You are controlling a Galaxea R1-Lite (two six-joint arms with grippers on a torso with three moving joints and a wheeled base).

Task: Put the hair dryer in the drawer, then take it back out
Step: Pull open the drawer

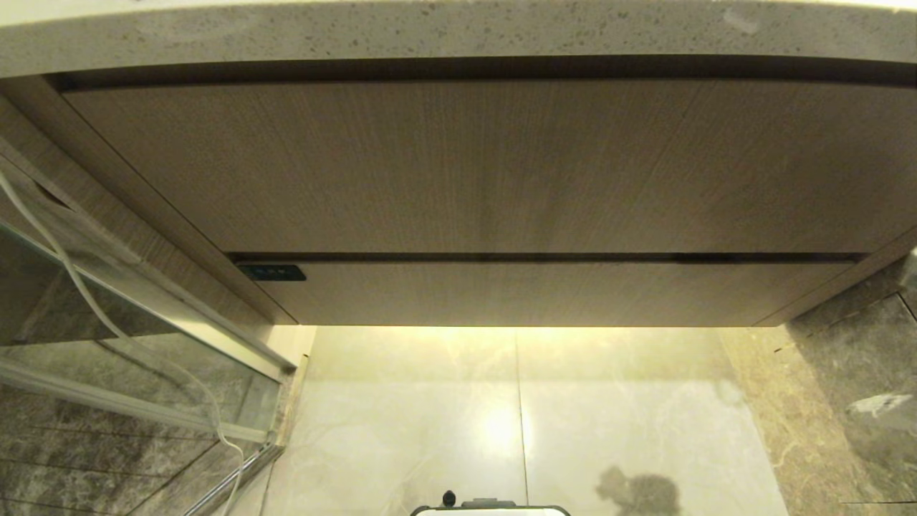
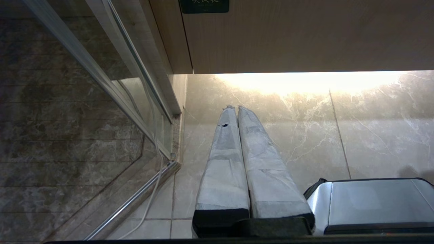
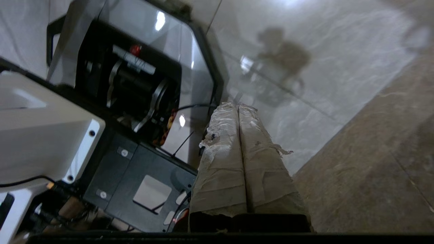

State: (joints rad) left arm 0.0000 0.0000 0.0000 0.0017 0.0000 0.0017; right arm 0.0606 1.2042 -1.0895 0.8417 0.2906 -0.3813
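Right gripper (image 3: 238, 105) in the foreground, two tape-wrapped fingers (image 3: 222, 159) pressed together along their full length, tips meeting, nothing between them. Tape wrinkled and frayed, loose shred hanging off one side. Pointing down toward glossy pale marble floor tiles (image 3: 339, 57), with a grout line running diagonally. Dark blurred shadow (image 3: 283, 56) on the tile beyond the fingertips. Darker mottled brown stone band (image 3: 373, 169) alongside the pale tile. Robot's own base (image 3: 135, 88) just beside the fingers: black housing, reflective panel, dark motor-like cylinder with a small red spot, black cables, grey plate with screws. White body shell (image 3: 37, 135) at the edge.
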